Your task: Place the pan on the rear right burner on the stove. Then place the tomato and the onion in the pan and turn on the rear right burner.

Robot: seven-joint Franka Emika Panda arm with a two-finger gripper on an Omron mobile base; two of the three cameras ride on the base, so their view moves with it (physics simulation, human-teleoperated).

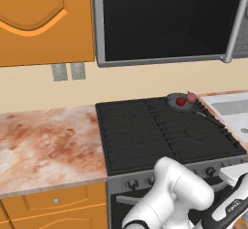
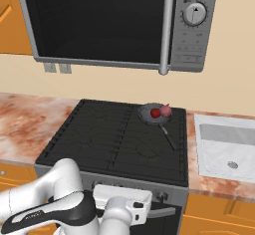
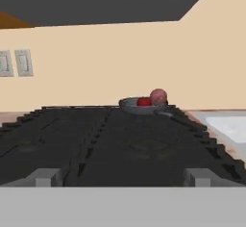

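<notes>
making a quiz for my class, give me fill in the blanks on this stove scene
1. The pan sits on the rear ____ burner of the stove.
2. The tomato and the ____ both lie in the pan.
3. The pan's handle points toward the stove's ____ edge.
4. Above the stove hangs a ____.

Missing words: right; onion; front; microwave

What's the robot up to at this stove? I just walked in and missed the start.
The pan already sits on the rear right burner of the stove, with the tomato and the onion inside it. The arm is pulled back low in front of the stove, jaws open and holding nothing. Likely next: turning on that burner at the knobs.
</notes>
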